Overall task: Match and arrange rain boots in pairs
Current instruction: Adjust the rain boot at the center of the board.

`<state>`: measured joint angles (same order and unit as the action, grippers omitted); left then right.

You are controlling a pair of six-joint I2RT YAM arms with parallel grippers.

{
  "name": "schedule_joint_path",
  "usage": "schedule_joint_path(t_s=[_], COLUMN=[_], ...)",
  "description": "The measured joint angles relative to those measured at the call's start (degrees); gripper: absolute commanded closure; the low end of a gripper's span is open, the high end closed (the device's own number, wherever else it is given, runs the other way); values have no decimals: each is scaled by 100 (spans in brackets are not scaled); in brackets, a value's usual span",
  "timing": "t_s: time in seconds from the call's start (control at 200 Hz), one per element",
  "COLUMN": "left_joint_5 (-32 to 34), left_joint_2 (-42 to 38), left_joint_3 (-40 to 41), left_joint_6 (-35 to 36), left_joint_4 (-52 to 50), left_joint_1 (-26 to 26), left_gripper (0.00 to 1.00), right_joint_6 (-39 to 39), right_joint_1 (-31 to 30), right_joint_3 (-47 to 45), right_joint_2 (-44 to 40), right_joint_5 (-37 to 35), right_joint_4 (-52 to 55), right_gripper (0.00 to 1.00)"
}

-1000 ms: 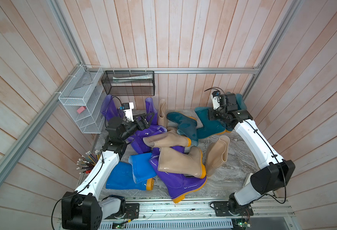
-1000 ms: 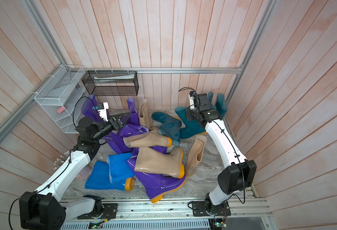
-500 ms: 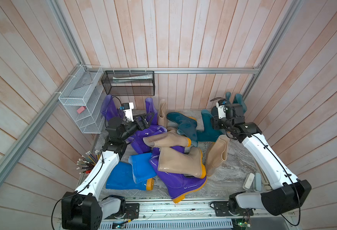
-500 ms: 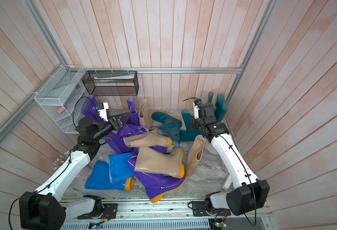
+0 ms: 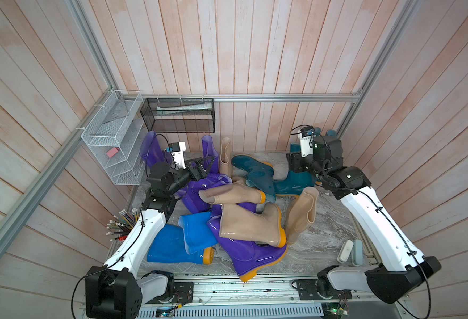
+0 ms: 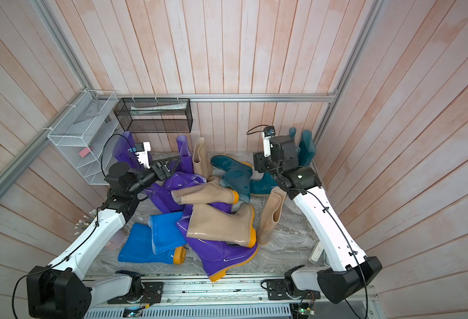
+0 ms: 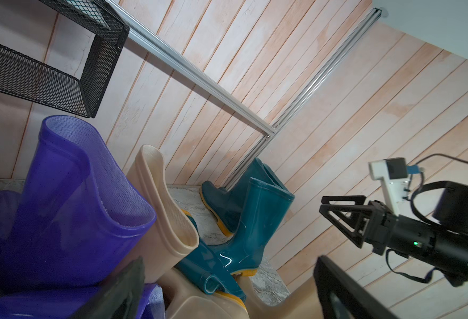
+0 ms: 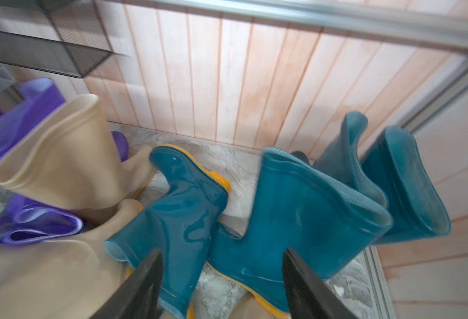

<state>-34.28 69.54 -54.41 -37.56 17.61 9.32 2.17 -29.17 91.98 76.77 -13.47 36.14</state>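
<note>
Our left arm [image 5: 144,234] rises from the front rail, folds at the elbow and points its wrist sideways over the purple boots. The left jaws stand released, wide apart with nothing between them. Our right arm [image 5: 371,221] stretches toward the back right corner with its wrist tipped down. The right jaws are also released and empty, near a dark teal boot [image 8: 296,207] that stands upright there, and clear of it. Most of the rain boots [image 5: 249,226] lie in a heap in the middle of the bench [image 5: 324,234], which has a grey marbled top. Beige ones lie across purple ones, two bright blue boots [image 5: 172,245] lie side by side near the left arm, and a second teal boot [image 5: 255,171] is on its side. Two more teal boots [image 6: 307,149] stand together in the back right corner, and a purple boot [image 5: 208,149] and a beige boot [image 5: 224,157] stand against the back wall. Pale wooden planks [image 5: 255,55] close in three sides, crossed by a metal rail [image 5: 282,97]. A black mesh basket [image 5: 177,118] and a white wire shelf [image 5: 108,143] hang at the back left, and a bunch of pencils [image 5: 122,223] sticks out beside the left arm. The right wrist view is blurred. In both top views the right arm covers much of the standing teal boot. We cannot make out what the two small pale things [image 5: 344,251] at the bench's front right are.
</note>
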Motion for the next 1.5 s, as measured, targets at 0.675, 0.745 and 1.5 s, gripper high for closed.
schedule_joint_path(t_s=[0.675,0.745,1.5], left_joint_5=[0,0,2], left_joint_2=[0,0,-35], left_joint_3=[0,0,0], left_joint_6=[0,0,48], left_joint_4=[-2,-2,-22], left_joint_1=[0,0,0], left_gripper=[2,2,2], right_joint_6=[-367,-361,-4], right_joint_1=[-798,-798,546], right_joint_3=[-1025,-1023,1469], right_joint_2=[1399,1532,2999], right_joint_5=[1058,1078,885], right_joint_4=[-505,-664,-710], right_gripper=[19,19,100])
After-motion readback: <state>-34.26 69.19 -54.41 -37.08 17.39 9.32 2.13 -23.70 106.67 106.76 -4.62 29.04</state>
